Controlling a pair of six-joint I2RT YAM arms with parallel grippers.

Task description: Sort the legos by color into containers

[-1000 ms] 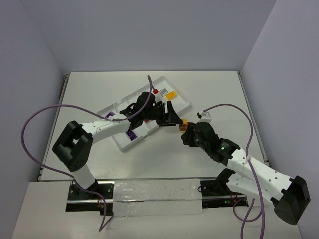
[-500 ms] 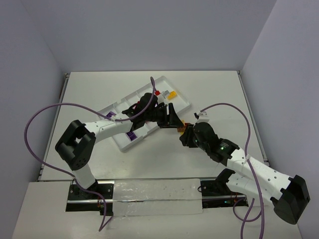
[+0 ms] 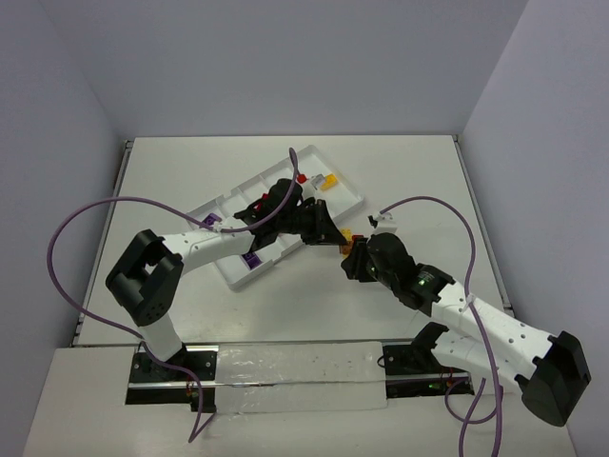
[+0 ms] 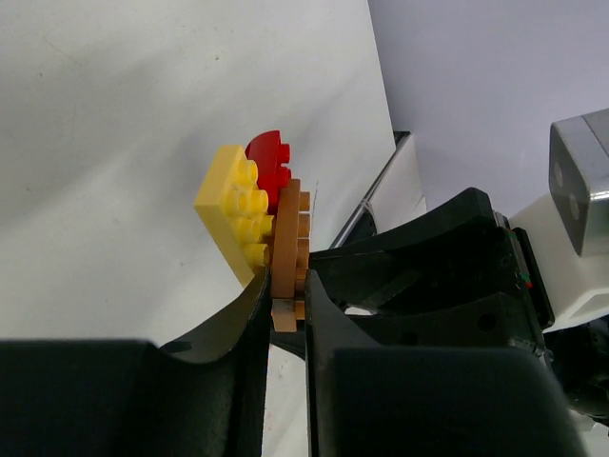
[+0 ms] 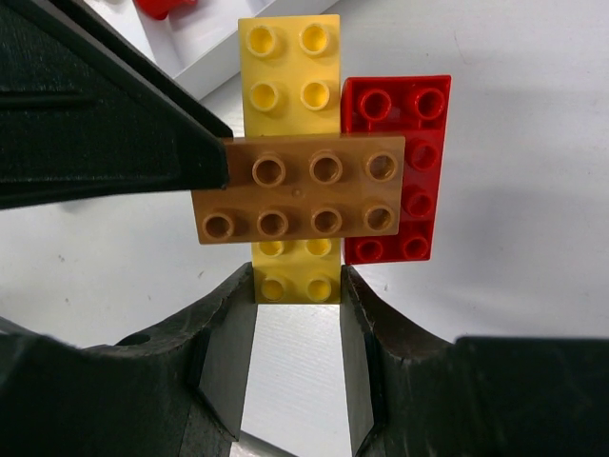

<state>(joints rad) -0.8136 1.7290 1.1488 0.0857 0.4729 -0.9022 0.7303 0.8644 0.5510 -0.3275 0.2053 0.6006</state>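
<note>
Left end effector: clamps brown-orange studded plastic plate
Right end effector: grips yellow plastic brick
Risk: our pull may fling red plastic brick

A robotics lab cell: a white table boxed in by plain grey walls, purple cables trailing from mounted robot arms.

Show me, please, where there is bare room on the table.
Bare: the table right of the tray, and the patch on its near side. Crowded: beside the tray, where left gripper and right gripper clamp the joined legos.
</note>
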